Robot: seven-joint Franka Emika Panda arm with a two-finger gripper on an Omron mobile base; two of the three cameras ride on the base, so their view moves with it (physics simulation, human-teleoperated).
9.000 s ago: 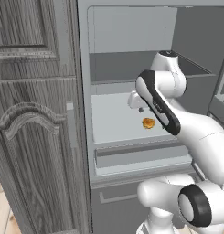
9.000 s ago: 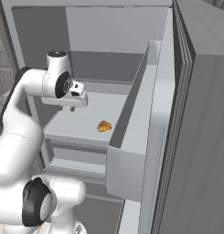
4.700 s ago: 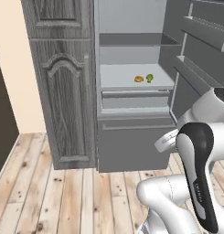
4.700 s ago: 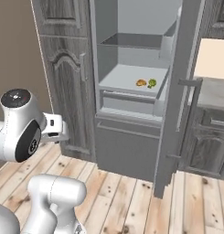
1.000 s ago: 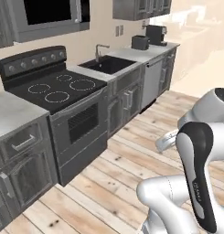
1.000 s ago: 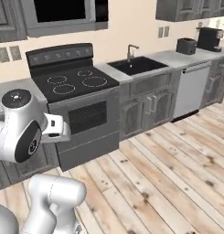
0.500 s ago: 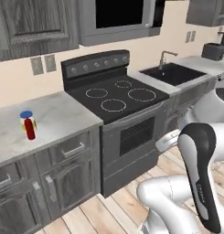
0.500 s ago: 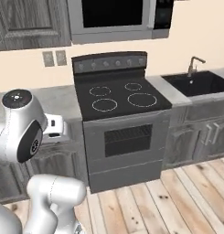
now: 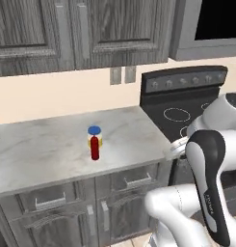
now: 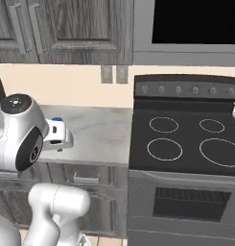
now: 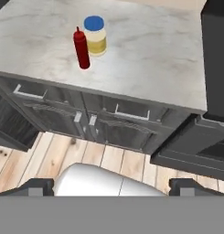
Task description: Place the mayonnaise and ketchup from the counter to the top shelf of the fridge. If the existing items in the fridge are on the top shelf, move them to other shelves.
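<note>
On the tabletop (image 9: 52,144), left of the stove (image 9: 196,111): ketchup (image 9: 95,147) just in front of mayonnaise (image 9: 94,136), both upright, untouched. Claw (image 11: 111,187) open, empty, well short. Approach step, by the look; next, reaching in and closing on one bottle.

The light is soft and even, with no glare. Shadows are faint. Everything looks a little blurry, like a computer drawing.

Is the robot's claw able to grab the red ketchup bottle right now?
Probably not yet. The ketchup stands upright beside the mayonnaise on the counter, nothing blocking it, but the open claw hangs well back over the floor.
</note>
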